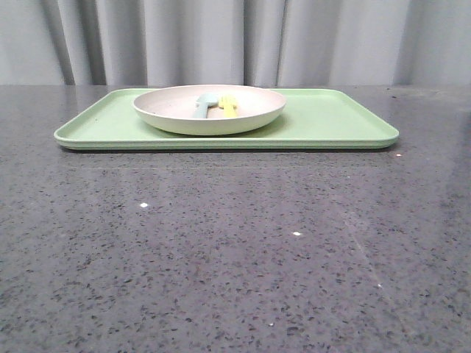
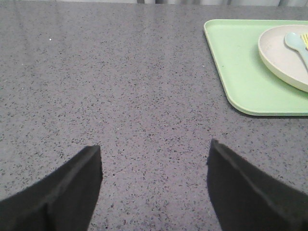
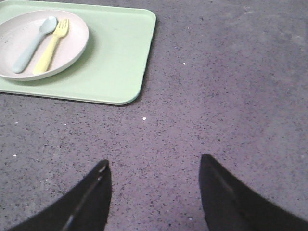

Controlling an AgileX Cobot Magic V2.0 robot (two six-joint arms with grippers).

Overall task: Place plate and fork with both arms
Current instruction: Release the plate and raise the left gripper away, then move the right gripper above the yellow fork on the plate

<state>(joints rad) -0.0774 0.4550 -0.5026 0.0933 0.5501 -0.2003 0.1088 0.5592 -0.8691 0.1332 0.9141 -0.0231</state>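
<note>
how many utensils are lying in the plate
2. A pale blue spoon and a yellow fork lie side by side inside the plate, which sits on the green tray. Nothing seems hidden beneath them.

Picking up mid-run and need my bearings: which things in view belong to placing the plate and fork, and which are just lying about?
Belong to the job:
- plate, sitting on the tray
- fork, yellow, lying in the plate
- left gripper and right gripper, both open over bare table

Just there:
- blue spoon, beside the fork in the plate
- green tray
- grey table
</note>
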